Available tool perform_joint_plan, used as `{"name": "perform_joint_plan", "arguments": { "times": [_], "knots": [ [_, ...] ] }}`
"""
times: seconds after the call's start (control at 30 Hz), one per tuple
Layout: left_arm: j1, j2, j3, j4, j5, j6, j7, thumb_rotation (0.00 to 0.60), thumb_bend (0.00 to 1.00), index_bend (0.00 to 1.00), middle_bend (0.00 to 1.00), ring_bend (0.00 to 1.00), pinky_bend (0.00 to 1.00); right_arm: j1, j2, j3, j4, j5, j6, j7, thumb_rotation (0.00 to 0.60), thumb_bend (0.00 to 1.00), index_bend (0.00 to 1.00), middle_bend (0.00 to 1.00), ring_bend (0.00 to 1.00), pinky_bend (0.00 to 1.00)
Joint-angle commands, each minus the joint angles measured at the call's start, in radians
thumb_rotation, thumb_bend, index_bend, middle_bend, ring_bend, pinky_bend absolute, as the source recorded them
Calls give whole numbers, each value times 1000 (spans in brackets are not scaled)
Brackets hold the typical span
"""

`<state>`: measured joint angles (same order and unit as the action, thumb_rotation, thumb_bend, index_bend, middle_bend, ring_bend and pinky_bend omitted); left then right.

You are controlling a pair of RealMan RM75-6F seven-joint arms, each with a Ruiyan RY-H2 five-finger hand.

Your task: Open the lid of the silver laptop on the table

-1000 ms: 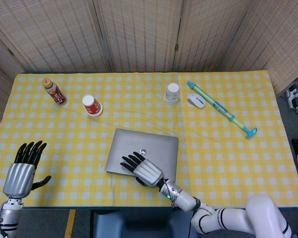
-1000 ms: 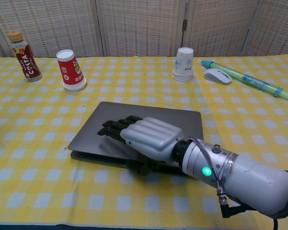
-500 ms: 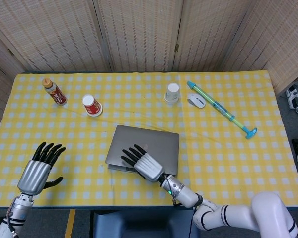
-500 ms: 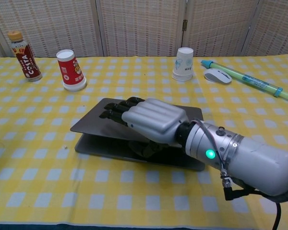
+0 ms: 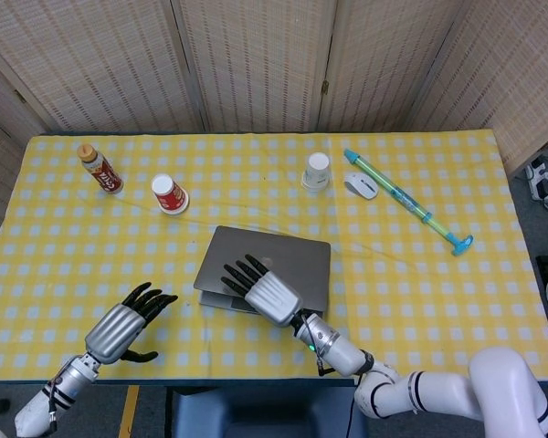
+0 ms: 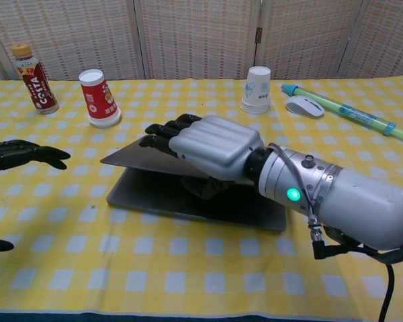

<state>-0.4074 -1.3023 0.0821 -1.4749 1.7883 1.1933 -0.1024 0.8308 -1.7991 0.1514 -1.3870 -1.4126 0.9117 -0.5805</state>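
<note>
Laptop (image 5: 292, 265) is seen near the middle of the counter (image 5: 438, 301), toward its near edge, on a yellow checked cloth. Its silver lid (image 6: 131, 159) is raised partway, with a wedge-shaped gap showing between lid and base (image 6: 188, 201) in the chest view. The lid's front edge is held by the right hand (image 6: 211, 149): the fingers (image 6: 164, 131) are laid over the top of the lid, and the thumb is glimpsed underneath it, in the gap. The left hand (image 5: 123, 324) is held just above the cloth to the left of the laptop, well apart from it; nothing is held in it, and its dark fingers (image 5: 151, 299) are stretched out and spread toward the laptop. In the chest view only its fingertips (image 6: 27, 153) are shown at the left border. Further back, a bottle (image 5: 100, 169) with a red label is stood at the far left, and a red cup (image 5: 169, 194) is placed upside down to its right. A white cup (image 5: 317, 170) is also placed upside down behind the laptop, with a white mouse (image 5: 361, 185) just beside it on the right. A long blue-green stick (image 5: 406, 201) is laid slantwise beyond the mouse.
</note>
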Motion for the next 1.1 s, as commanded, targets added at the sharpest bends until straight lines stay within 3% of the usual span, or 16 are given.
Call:
{"name": "perform_joint_plan", "arguments": {
  "times": [0.03,0.2,0.4,0.7,1.1],
  "knots": [
    [-67,13,14,-38,21,-71,-65,6,464,20,127,68,0,7,4,2,-4,13,-2,-16,600,626,0,0,0,0],
    [-132,7,8,-44,38,-118,-108,0,662,31,116,40,0,13,5,4,-4,22,2,-41,600,632,0,0,0,0],
    [-191,-26,0,-39,19,-186,-113,0,772,38,105,14,0,18,9,0,-3,37,2,-64,600,633,0,0,0,0],
    [-274,-87,-31,-7,-61,-299,-141,0,831,39,91,1,0,29,6,-1,-3,53,6,-89,600,635,0,0,0,0],
    [-313,-147,-23,59,-117,-348,-161,0,832,39,89,0,0,43,6,1,-5,62,14,-112,600,648,0,0,0,0]
  ]
}}
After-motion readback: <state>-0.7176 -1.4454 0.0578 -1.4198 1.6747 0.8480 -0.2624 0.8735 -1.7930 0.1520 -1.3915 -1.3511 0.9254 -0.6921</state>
